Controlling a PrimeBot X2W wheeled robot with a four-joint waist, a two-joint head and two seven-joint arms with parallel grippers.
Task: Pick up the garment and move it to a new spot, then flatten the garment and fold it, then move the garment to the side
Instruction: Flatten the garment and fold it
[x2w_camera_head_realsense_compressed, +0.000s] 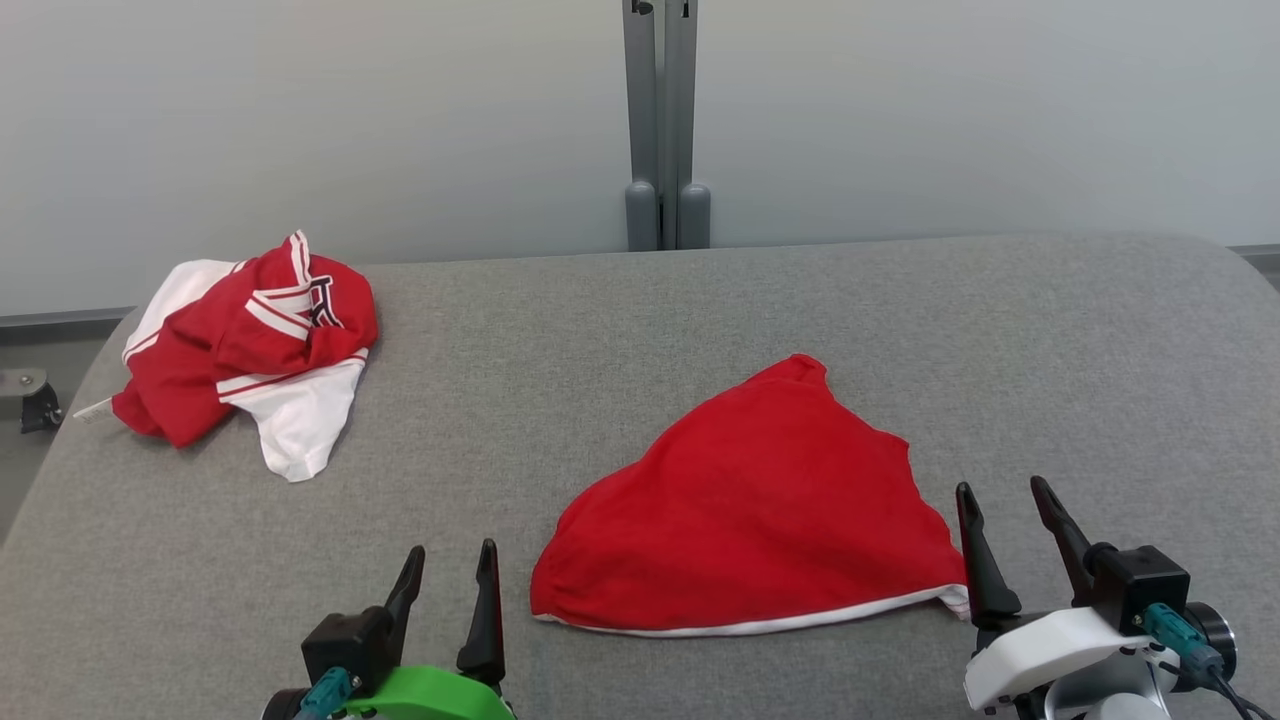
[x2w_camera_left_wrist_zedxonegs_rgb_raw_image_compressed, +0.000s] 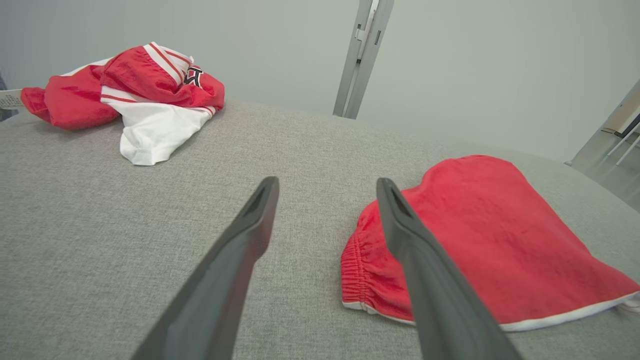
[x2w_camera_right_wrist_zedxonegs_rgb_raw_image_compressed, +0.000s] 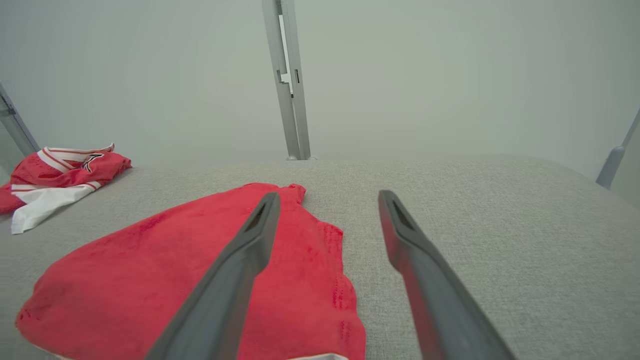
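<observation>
- On the grey table (x2w_camera_head_realsense_compressed: 640, 320), the red garment (x2w_camera_head_realsense_compressed: 750, 510) lies flat between the two grippers.
- The left gripper (x2w_camera_head_realsense_compressed: 452, 548) and right gripper (x2w_camera_head_realsense_compressed: 1002, 486) both gape wide, holding nothing.
- The left wrist view shows the garment's gathered elastic edge (x2w_camera_left_wrist_zedxonegs_rgb_raw_image_compressed: 355, 270).
- The head view shows a red-and-white heap (x2w_camera_head_realsense_compressed: 250, 350) at the table's far left.
</observation>
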